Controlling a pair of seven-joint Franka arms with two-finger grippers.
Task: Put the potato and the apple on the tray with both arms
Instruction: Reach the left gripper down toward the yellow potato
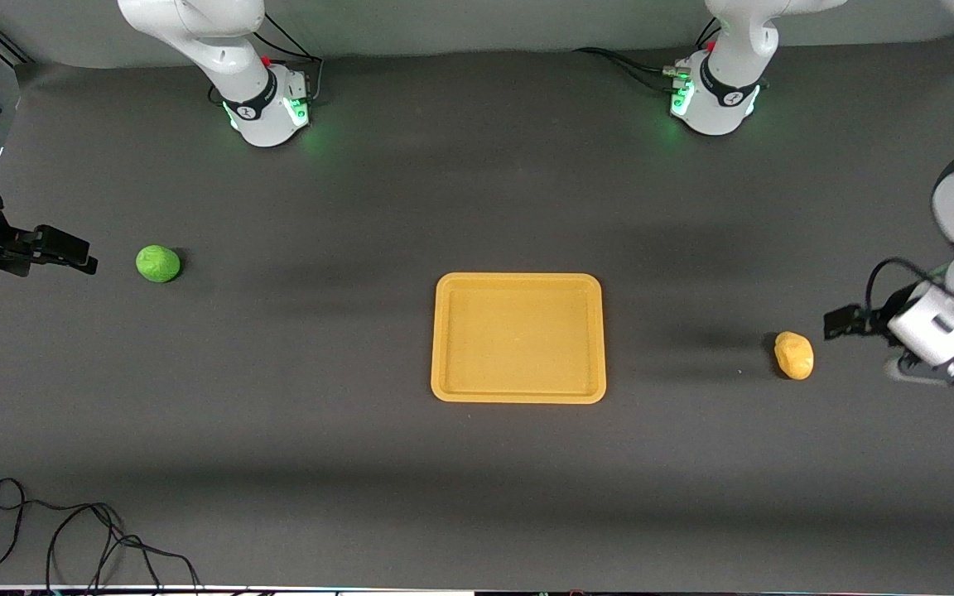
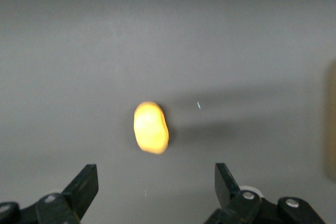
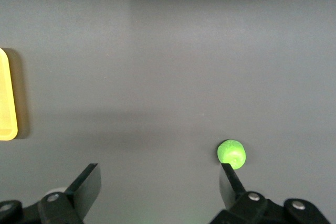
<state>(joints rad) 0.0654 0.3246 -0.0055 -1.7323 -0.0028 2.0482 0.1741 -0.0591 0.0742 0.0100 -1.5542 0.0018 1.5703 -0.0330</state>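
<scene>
1. My left gripper point(image 2: 156, 192) hangs over the dark table point(image 1: 477, 497) at the left arm's end, its jaws spread wide with nothing between them.
2. The potato point(image 2: 151, 128) lies on the mat just ahead of my left fingertips point(image 2: 84, 184), roughly centred on the gap between them and clear of both, touching neither.
3. In the front view the potato point(image 1: 793, 355) sits on the table just beside my left gripper point(image 1: 845, 321), between it and the tray point(image 1: 518, 283).
4. My right gripper point(image 3: 160, 184) hangs over the table at the right arm's end, jaws also wide apart and holding nothing.
5. The apple point(image 3: 231, 153) is not centred for me here: it lies ahead of the jaws but off to one side, right at the tip of one of my right fingers point(image 3: 231, 182); I cannot tell whether the two touch.
6. From the front, the apple point(image 1: 157, 263) rests on the table near my right gripper point(image 1: 71, 252), between it and the tray, with a clear strip of mat between apple and fingertips.
7. The tray lies flat at mid-table, well apart from both fruits; an edge of it point(image 3: 7, 95) shows in my right wrist view.
8. A loose black cable point(image 1: 71, 538) lies on the table, nearer to the front camera than the apple.
</scene>
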